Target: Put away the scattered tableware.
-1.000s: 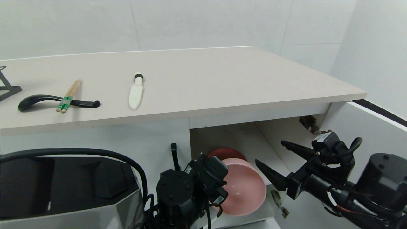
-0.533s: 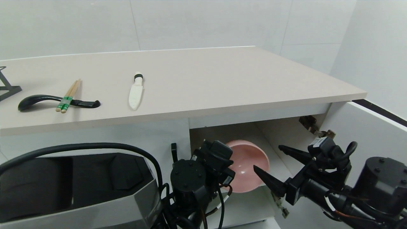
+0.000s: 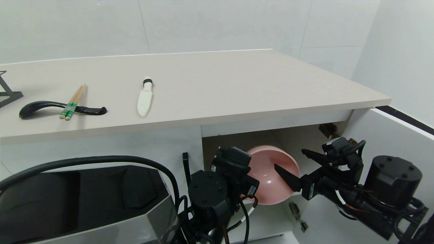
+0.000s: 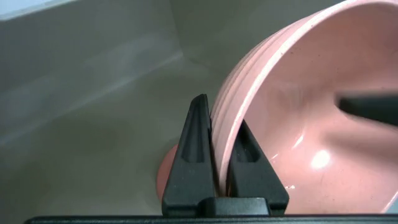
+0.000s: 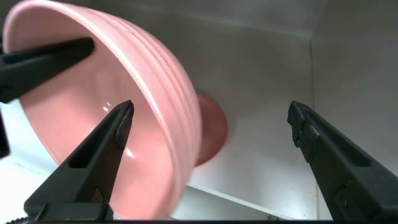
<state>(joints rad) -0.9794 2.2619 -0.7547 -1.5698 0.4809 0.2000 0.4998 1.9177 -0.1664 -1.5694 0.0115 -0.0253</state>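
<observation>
A pink ribbed bowl (image 3: 268,169) hangs tilted inside the open cabinet (image 3: 237,139) under the counter. My left gripper (image 4: 221,118) is shut on the bowl's rim (image 4: 249,81), one finger inside and one outside. My right gripper (image 3: 289,159) is open at the bowl's other side. One of its fingers (image 5: 112,137) lies over the bowl's hollow (image 5: 81,118), the other (image 5: 311,137) stands off beyond the outer wall. On the counter lie wooden chopsticks (image 3: 73,101) across a black spoon (image 3: 37,106), and a white knife (image 3: 145,98).
The cabinet door (image 3: 390,135) stands swung open at the right, with a hinge (image 3: 327,128) at the cabinet's upper corner. The white shelf floor (image 3: 268,217) lies below the bowl. A black stand (image 3: 6,91) is at the counter's left edge.
My left gripper has carried the pink bowl up and to the right, deeper into the cabinet, hiding a dark red bowl behind it. My right gripper has moved in until one finger crosses the bowl.
</observation>
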